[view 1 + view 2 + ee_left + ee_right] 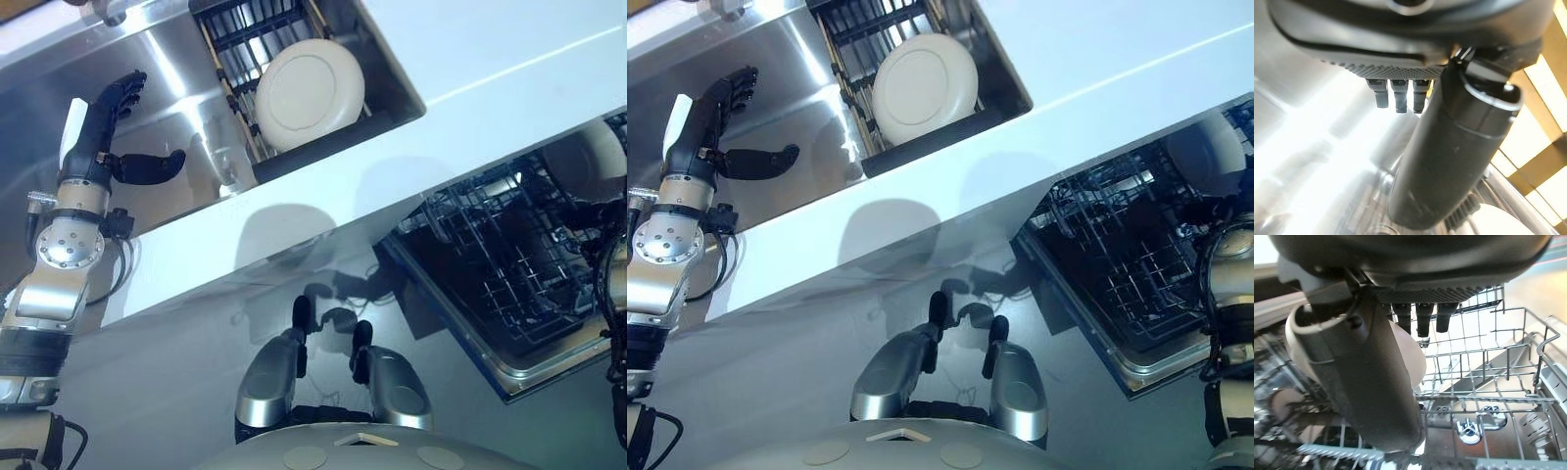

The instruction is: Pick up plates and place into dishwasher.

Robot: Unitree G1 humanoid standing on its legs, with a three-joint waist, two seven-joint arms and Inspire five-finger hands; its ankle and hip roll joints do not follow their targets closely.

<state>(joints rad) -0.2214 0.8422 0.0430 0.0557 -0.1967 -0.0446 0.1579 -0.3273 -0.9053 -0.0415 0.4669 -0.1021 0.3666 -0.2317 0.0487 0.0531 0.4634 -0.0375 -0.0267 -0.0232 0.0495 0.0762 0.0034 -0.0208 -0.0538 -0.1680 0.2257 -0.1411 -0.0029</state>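
Left eye view: left hand (110,117) over steel sink (176,59), fingers straight, thumb spread, nothing held. Cream plate (310,88) leans on edge in black dish rack (257,39) at sink's right end, well apart from left hand. White counter (490,69) runs beside sink.

Right wrist view: right hand (1361,382) above wire rack (1484,382) of open dishwasher (509,284); pale plate (1413,357) between thumb and fingers, being released, contact partly hidden. Same plate shows at rack's far right edge in head views.
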